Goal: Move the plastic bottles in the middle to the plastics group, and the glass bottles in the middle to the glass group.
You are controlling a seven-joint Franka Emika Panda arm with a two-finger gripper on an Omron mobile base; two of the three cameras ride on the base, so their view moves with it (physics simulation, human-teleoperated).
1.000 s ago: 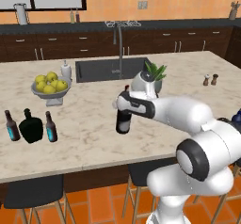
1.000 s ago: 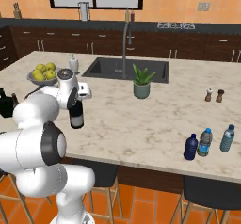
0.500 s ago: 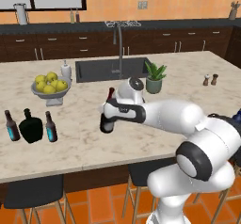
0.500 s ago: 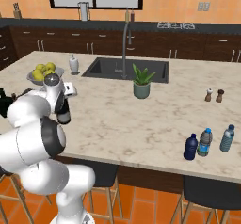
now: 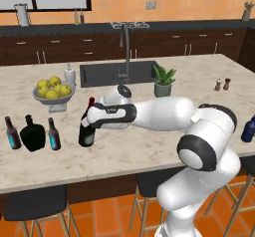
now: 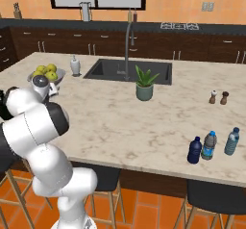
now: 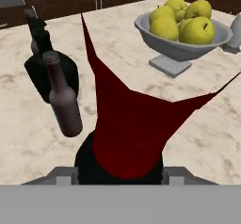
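the gripper (image 5: 95,117) is closed around the upper part of the wine bottle (image 5: 87,126), a tall dark bottle with a red-foil neck, and holds it upright near the front left of the counter (image 5: 149,146); whether its base touches the stone or hangs just above it is hard to tell from the left base view. in the hand view the red neck (image 7: 123,124) fills the foreground between the finger tips. just to the bottle's left stands the glass group: a small brown beer bottle (image 5: 54,134), a squat black flask (image 5: 32,134) and another beer bottle (image 5: 12,133) at the far end, all upright and near each other. behind them sits a grey bowl of yellow fruit (image 5: 52,90), with a white soap dispenser (image 5: 69,73) beside it. at the far right of the counter, in the right base view, a dark blue bottle (image 6: 194,150) stands just beside two clear plastic bottles (image 6: 209,145). a potted plant (image 6: 144,82) stands by the sink (image 6: 127,71).
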